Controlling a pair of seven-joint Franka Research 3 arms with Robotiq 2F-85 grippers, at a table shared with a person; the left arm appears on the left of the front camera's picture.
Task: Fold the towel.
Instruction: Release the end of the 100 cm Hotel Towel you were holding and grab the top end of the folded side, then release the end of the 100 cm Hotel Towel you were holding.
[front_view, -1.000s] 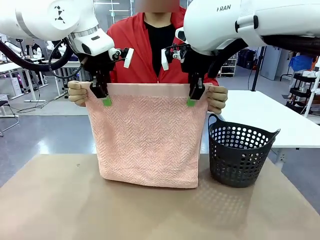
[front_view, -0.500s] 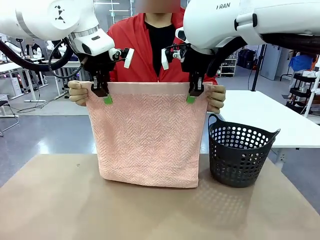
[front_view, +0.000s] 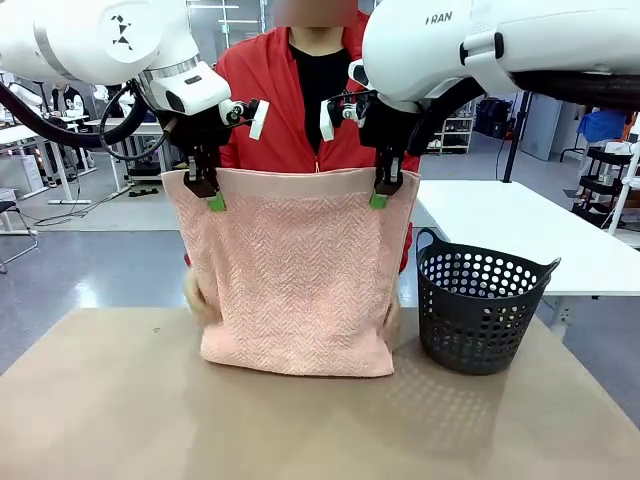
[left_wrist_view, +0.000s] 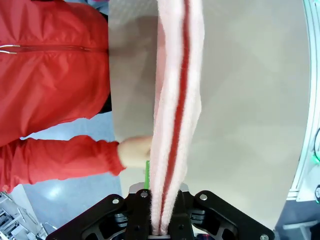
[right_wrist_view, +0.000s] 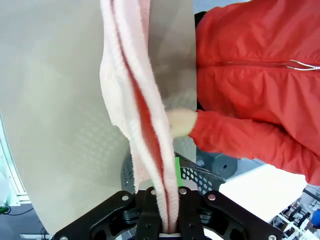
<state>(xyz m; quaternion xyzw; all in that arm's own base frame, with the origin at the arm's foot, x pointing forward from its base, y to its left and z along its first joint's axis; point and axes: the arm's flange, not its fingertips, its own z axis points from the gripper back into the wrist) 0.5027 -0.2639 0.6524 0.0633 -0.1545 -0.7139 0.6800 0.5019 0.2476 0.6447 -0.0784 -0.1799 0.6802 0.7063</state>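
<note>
The salmon-pink towel (front_view: 295, 275) hangs doubled over the table, its lower edge resting on the brown tabletop (front_view: 300, 420). My left gripper (front_view: 211, 196) is shut on the towel's top left corner, and my right gripper (front_view: 380, 194) is shut on the top right corner. In the left wrist view the towel (left_wrist_view: 177, 115) runs up from between my fingers. The right wrist view shows the towel (right_wrist_view: 140, 110) the same way. The person's hands (front_view: 197, 295) are low behind the towel's side edges, one hand (left_wrist_view: 134, 152) touching the cloth.
A dark perforated basket (front_view: 480, 305) stands on the table just right of the towel. The person in a red jacket (front_view: 300, 90) stands at the far edge. A white table (front_view: 520, 235) lies behind at the right.
The person's hands let go of the top corners and dropped to the towel's lower sides. Both grippers stay shut on the top edge; the towel sags slightly.
</note>
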